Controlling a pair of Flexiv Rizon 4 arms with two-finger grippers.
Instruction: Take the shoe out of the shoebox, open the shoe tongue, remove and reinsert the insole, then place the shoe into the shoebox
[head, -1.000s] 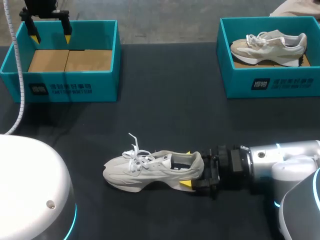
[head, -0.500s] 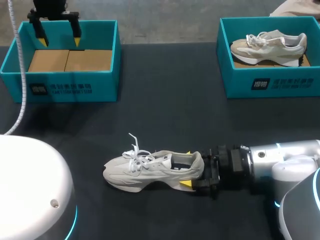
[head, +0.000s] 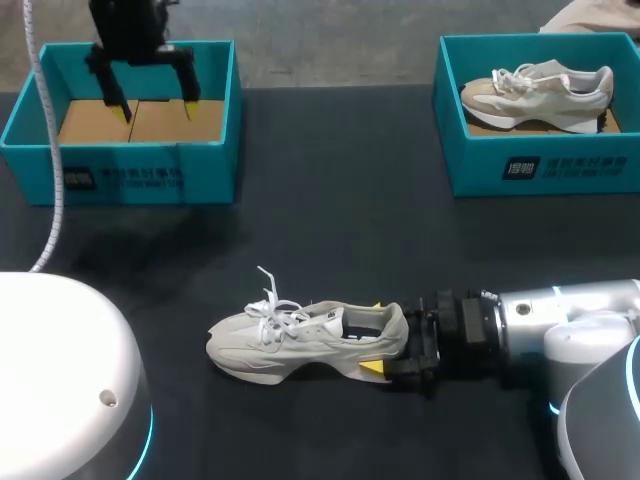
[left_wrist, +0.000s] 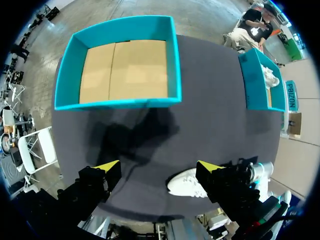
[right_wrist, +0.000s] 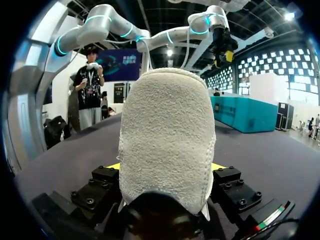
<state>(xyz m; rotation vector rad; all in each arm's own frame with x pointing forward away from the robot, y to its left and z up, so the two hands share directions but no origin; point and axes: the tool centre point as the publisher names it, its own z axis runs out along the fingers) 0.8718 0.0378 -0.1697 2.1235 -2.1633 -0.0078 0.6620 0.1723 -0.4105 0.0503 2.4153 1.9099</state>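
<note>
Left gripper (head: 157, 108) has slid sideways above the empty shoebox (head: 150, 175), toward the table's middle, fingers spread and holding nothing.
Right gripper (head: 374, 337) has not moved: its 2 yellow tips pinch the heel of the shoe (head: 300, 338), which rests on the table (head: 330, 220), well apart from that box. I judge the left arm is coming over for the tongue, and the insole step is not yet begun.

Head, left wrist overhead; right wrist at shoe (head: 300, 338) (shared).
</note>
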